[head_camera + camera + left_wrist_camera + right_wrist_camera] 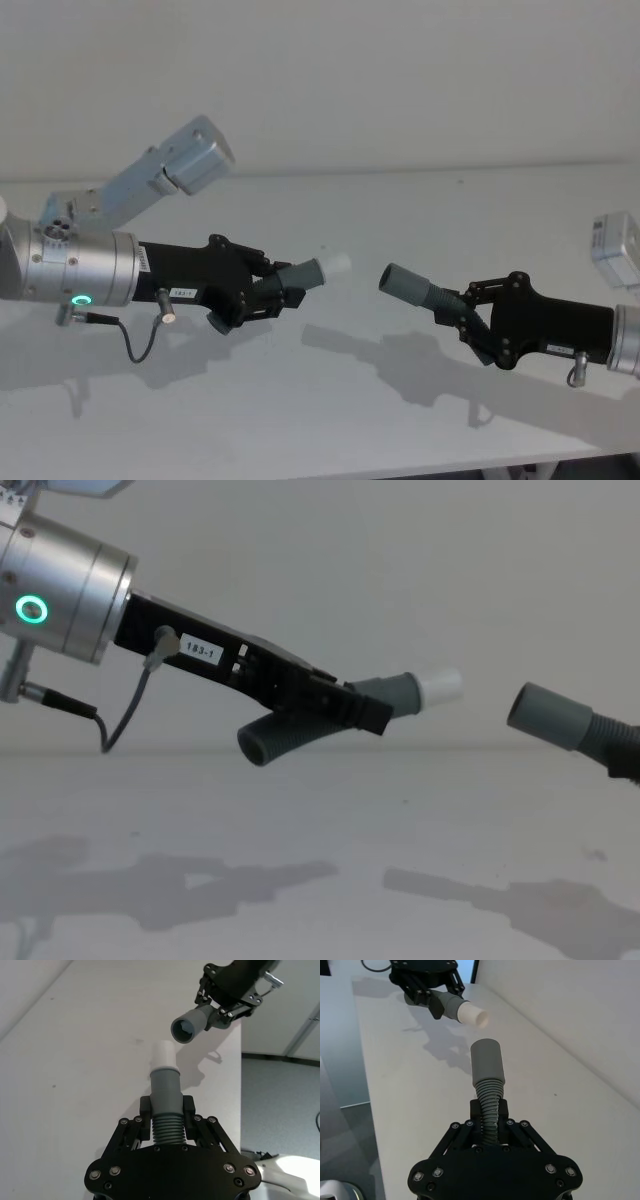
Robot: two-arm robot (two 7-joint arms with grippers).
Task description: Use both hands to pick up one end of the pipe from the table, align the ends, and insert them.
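Closest to the wrist cameras are the two hose pieces themselves, each clamped by its ribbed part between black fingers. One piece point(165, 1110) sits in the left gripper point(262, 296), jaws closed on the ribs just behind the grey cuff; its white tip point(334, 265) sticks out beyond the cuff and points toward 3 o'clock in the head view, tilted slightly up. From the chest view the tail of this piece point(270, 742) curves down below the fingers, toward 7 o'clock.

Opposite it, the second piece point(488, 1097) is held by the right gripper point(462, 312), jaws likewise closed on the ribbed section, with its hollow socket point(405, 284) aimed toward 10 o'clock in the head view. In the left wrist view the socket's dark round mouth point(183, 1030) faces the white tip point(163, 1054) and sits just off line with it, at about 1 o'clock from it.

Tip and socket are near each other but apart, with a clear gap between them in the head and chest views. Both pieces hang above the white table point(330, 410), which carries the shadows of the arms.

Farther out, the left gripper bears a small white number label point(201, 651) and joins a silver wrist with a green ring light point(31, 609); a thin black cable point(130, 340) loops beneath it.
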